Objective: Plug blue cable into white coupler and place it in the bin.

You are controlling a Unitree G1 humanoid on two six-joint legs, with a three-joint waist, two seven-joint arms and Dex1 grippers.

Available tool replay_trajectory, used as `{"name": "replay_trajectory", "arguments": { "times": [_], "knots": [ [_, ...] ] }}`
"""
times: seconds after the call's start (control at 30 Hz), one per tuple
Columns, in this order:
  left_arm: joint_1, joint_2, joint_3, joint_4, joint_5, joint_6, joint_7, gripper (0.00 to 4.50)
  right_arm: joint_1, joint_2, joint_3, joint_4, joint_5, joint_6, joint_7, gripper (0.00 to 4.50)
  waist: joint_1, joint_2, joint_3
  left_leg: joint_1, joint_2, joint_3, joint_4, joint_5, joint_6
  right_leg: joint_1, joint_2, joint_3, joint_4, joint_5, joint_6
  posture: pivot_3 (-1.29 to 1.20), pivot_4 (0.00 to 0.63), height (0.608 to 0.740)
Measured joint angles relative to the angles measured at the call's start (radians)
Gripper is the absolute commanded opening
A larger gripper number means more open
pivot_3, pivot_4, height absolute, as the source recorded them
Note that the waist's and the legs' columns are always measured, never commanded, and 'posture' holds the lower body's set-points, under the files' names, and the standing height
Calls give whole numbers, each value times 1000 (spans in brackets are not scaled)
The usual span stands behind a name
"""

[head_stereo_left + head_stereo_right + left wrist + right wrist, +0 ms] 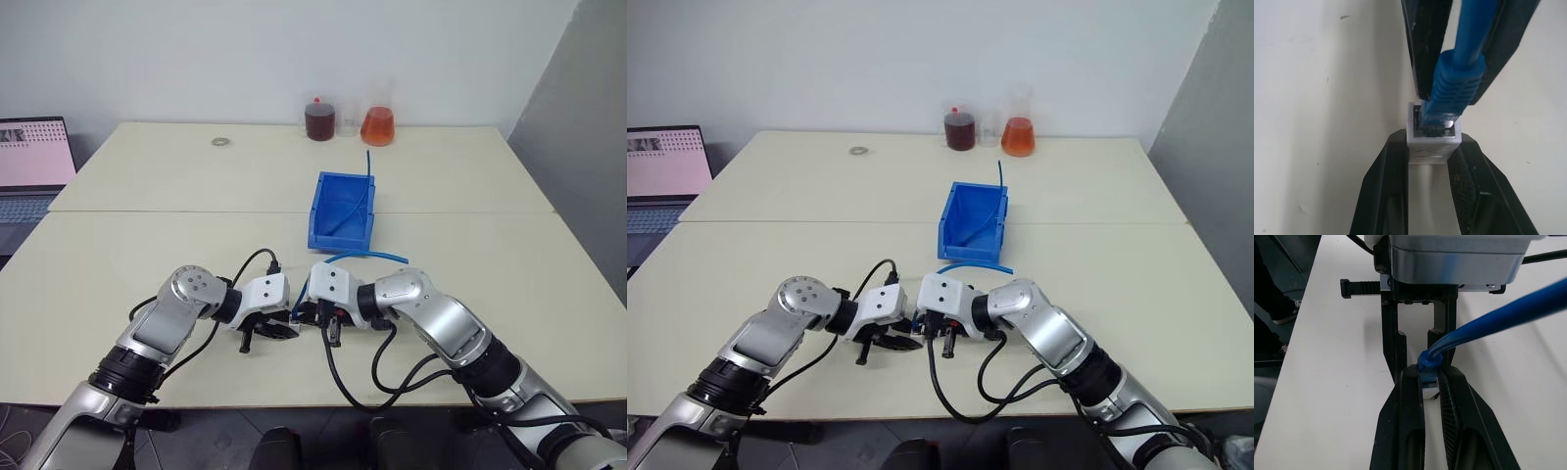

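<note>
Head views, grippers: left gripper [266, 333] and right gripper [328, 318] brought nose to nose low over the near table [127, 264], so that one can steady the socket while the other feeds the plug.
Head views, cable: blue cable [367, 256] arcing from the right gripper back toward the bin (slack left free, probably so it does not pull against the join).
Head views, bin: blue bin [327, 233] just beyond the grippers, low lip facing them, a second thin blue cable [364, 201] lying inside and sticking up over the far wall.
Head views, background: two flasks [377, 125] at the far edge, a laptop [34, 157] off to the left; neither in the way.
Left wrist view: white coupler [1432, 142] clamped between the left fingers [1386, 191], dark opening turned toward the plug; blue boot [1455, 88] and plug tip already at or just inside the mouth, depth not readable.
Right wrist view: right fingers [1408, 421] closed on the plug end just in front of the boot [1428, 361], a short grip for a straight push.
Stage: insertion under way, seating unconfirmed; drop into the bin not yet done.
</note>
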Motion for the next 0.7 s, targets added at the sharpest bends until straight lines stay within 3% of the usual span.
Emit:
{"name": "replay_trajectory", "arguments": {
  "times": [0.7],
  "knots": [
    [24,2,7,-21,1,48,11,784,-23,50,27,55,-88,-38,55,143,-9,6,-14,2,2,0,-2,-1,1,0,3,1,0,-2,-4,0,150,740]
  ]
}}
